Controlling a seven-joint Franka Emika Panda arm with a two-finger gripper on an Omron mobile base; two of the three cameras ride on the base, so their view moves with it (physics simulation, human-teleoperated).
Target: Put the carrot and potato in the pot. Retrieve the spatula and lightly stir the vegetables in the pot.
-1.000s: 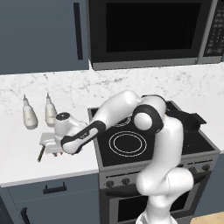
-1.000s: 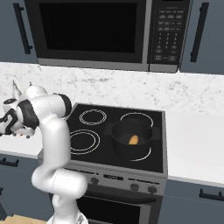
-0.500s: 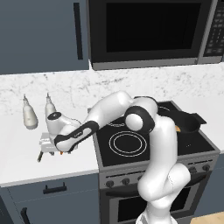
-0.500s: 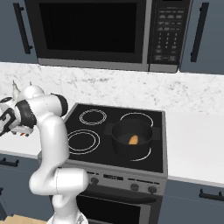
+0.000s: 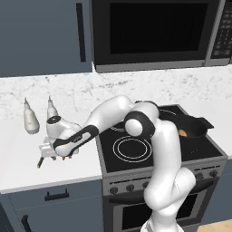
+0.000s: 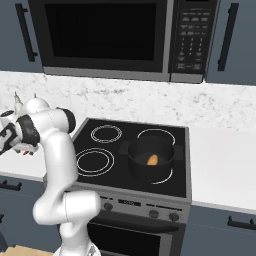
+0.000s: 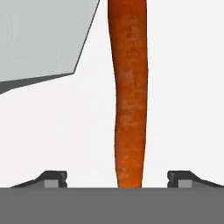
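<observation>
The thin orange carrot [image 7: 129,96] lies on the white counter, running lengthwise between my two fingertips [image 7: 54,178], which stand wide apart on either side without touching it. My gripper [image 5: 58,152] is open and hangs low over the counter left of the stove. The spatula's light-grey blade [image 7: 39,39] lies just beside the carrot, and its dark handle [image 5: 41,161] pokes out toward the counter's front. The black pot [image 6: 150,161] sits on the front right burner with the tan-orange potato [image 6: 153,159] inside. From the left, the pot [image 5: 189,127] shows behind my arm.
Two white bottles [image 5: 31,118] [image 5: 52,108] stand on the counter behind my gripper. The black stovetop [image 6: 100,150] lies to the right, with a microwave [image 6: 110,40] above it. The counter's front edge [image 5: 50,181] is close below my hand.
My arm has shifted a little left, with the hand still low over the carrot and the spatula. The pot and the potato have not moved.
</observation>
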